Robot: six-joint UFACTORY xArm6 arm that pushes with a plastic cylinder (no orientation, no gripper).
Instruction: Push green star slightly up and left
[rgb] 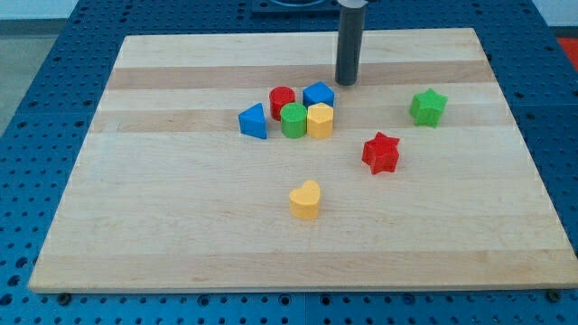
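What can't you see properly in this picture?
- The arm above my tip: cut off by the view's top edge; only the rod shows.
- The red block: its lower part is hidden behind the green cylinder, so its shape is unsure.
- The blue block: partly hidden by the yellow block.
- The green star: fully visible, at the tip's right.

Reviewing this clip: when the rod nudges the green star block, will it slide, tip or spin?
The green star-shaped block looks squat and flat-based, so it probably slides rather than tips. Its points may make it rotate under an off-centre push. The smooth wooden board suggests little drag. My tip stands apart, to its left.
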